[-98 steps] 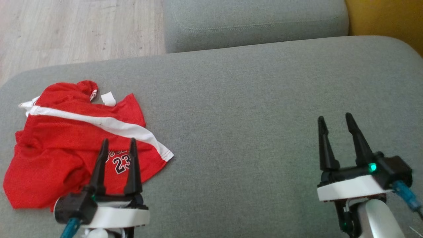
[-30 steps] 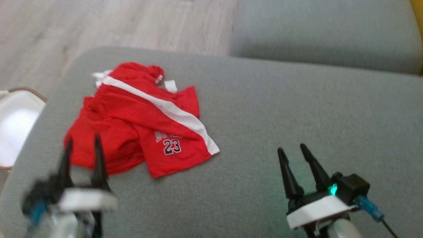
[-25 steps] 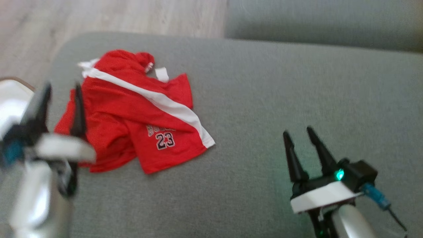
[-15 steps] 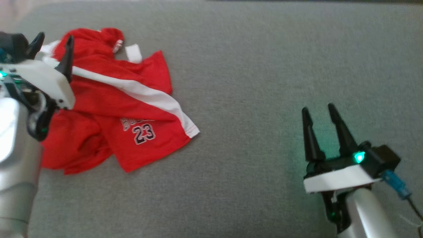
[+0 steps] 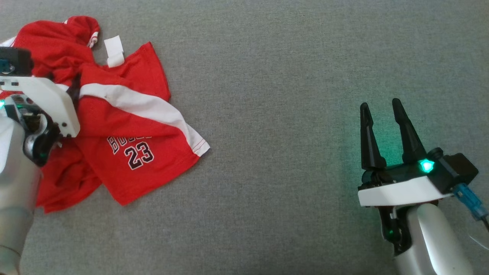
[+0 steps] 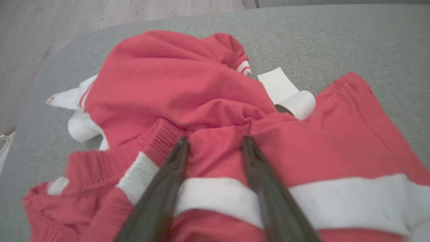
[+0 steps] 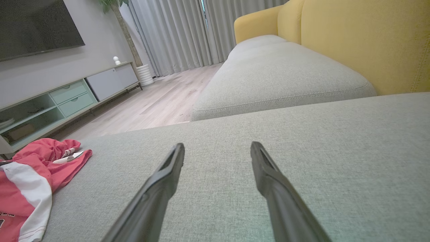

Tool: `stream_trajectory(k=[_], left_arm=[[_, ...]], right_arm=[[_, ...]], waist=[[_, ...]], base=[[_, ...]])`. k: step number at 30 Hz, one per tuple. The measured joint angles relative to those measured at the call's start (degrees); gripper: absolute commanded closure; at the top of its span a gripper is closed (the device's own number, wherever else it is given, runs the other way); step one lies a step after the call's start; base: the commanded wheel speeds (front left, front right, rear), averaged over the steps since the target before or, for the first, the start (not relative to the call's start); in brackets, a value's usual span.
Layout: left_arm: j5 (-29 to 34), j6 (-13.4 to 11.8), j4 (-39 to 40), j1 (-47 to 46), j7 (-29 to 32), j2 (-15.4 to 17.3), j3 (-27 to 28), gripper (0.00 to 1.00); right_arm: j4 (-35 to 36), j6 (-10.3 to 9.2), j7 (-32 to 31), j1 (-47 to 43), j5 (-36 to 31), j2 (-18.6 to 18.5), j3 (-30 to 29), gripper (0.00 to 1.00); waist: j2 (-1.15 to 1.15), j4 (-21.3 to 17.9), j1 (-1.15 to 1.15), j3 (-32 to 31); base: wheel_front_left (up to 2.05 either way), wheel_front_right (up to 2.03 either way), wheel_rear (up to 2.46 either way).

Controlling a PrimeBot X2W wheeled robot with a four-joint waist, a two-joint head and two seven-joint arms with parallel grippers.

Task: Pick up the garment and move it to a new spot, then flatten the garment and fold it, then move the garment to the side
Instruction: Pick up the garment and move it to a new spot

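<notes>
garment (image 5: 130,126): red shorts with a white stripe and "23", crumpled on the grey cushion (image 5: 286,114), at ten o'clock in the head view.
left gripper (image 6: 215,141): fingers spread wide, tips down on the red cloth beside the ribbed waistband (image 6: 100,168), not closed on it.
right gripper (image 5: 380,102): wide apart, holding nothing, at four o'clock, well apart from the garment.
white tag (image 5: 114,50): at the garment's twelve o'clock edge.

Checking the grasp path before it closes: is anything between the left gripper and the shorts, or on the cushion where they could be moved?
Nothing visible. The left gripper has its open fingers right at the red basketball shorts, straddling fabric above the white stripe. The grey sofa cushion toward the right gripper shows no obstacle.
</notes>
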State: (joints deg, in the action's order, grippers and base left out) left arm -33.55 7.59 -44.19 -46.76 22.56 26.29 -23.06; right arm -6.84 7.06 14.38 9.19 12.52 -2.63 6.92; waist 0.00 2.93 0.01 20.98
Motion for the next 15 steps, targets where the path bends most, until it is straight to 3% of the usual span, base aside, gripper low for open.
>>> stream_trajectory(k=[10, 15], left_arm=[[-1.3, 0.0, 0.5, -3.4, -12.4, 0.6, -1.2, 1.0], [-1.3, 0.0, 3.8, -4.1, -14.7, 0.9, -2.8, 1.0]], right_arm=[[-0.6, 0.0, 0.0, 0.0, 0.1, 0.0, -0.2, 0.0], [-1.8, 0.0, 0.0, -0.4, 1.4, 0.0, 0.2, 0.0]], waist=[[0.0, 0.7, -0.01, -2.8], [0.0, 1.2, -0.01, -6.3]], base=[[0.0, 0.0, 0.0], [0.0, 0.0, 0.0]])
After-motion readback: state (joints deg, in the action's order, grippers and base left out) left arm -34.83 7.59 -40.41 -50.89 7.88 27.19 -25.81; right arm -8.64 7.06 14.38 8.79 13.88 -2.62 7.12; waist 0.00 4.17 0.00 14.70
